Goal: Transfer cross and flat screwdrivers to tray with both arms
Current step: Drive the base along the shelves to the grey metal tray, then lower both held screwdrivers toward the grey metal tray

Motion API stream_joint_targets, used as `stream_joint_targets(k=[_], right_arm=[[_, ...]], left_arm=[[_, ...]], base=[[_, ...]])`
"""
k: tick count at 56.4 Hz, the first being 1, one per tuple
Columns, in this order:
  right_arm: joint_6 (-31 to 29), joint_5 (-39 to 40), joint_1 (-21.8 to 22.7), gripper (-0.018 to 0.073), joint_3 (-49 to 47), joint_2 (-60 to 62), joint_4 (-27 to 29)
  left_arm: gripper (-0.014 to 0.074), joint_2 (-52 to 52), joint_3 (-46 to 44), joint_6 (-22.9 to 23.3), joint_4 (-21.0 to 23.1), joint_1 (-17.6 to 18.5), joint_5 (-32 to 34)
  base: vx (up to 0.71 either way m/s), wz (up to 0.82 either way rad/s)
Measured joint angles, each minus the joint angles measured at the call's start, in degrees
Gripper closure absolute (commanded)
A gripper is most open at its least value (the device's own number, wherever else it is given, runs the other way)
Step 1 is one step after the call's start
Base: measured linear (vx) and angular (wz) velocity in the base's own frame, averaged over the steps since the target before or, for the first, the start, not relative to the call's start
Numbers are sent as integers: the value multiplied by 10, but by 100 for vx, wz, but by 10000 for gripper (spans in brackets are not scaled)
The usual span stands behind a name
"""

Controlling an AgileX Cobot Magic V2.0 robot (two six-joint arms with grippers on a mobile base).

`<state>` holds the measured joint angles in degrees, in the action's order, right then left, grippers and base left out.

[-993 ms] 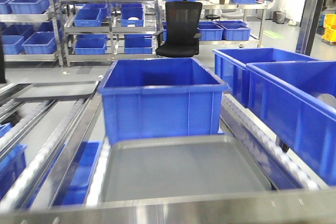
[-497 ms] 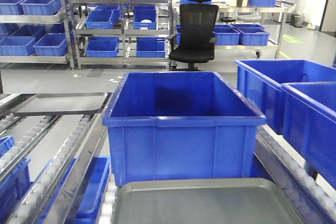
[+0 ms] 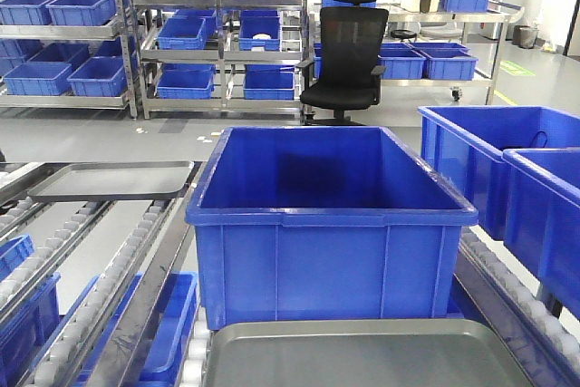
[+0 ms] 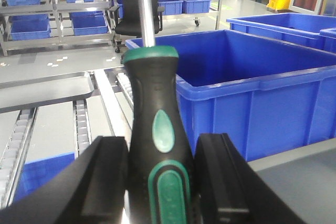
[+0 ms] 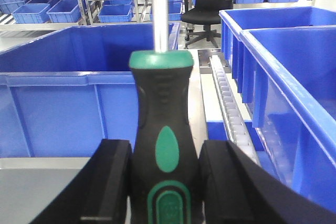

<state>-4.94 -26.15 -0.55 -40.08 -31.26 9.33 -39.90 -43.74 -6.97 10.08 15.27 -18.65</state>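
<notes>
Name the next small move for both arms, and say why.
Probably lower both arms toward the grey tray, short of the blue bin. The left gripper is shut on the left screwdriver, the right gripper on the right screwdriver, and the visible tray surface is bare.

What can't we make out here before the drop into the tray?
- Left wrist view: the left screwdriver sits between the jaws, but its tip is cut off by the top edge, so cross or flat is unknown.
- Right wrist view: the right screwdriver tip is likewise cut off at the top.
- Front view: the tray near part is cut off by the bottom edge.
- Front view: the blue bin floor is hidden behind its own front wall.
</notes>
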Motion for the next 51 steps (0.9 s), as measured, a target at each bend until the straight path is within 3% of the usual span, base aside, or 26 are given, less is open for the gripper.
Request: stream_joint_targets(k=[31, 40, 46, 51], right_arm=[[2, 0, 0, 567, 0, 0, 8], [1, 0, 0, 567, 0, -10, 27], [-29, -16, 0, 567, -3, -44, 45], [-78, -44, 0, 567, -15, -85, 87]], left_arm=[[594, 0, 1, 2, 0, 0, 13], [594, -2, 5, 42, 3, 0, 16], [594, -20, 5, 52, 29, 4, 15], [594, -55, 5, 31, 67, 27, 14]], base=[[0, 0], [0, 0], [0, 0], [0, 0]])
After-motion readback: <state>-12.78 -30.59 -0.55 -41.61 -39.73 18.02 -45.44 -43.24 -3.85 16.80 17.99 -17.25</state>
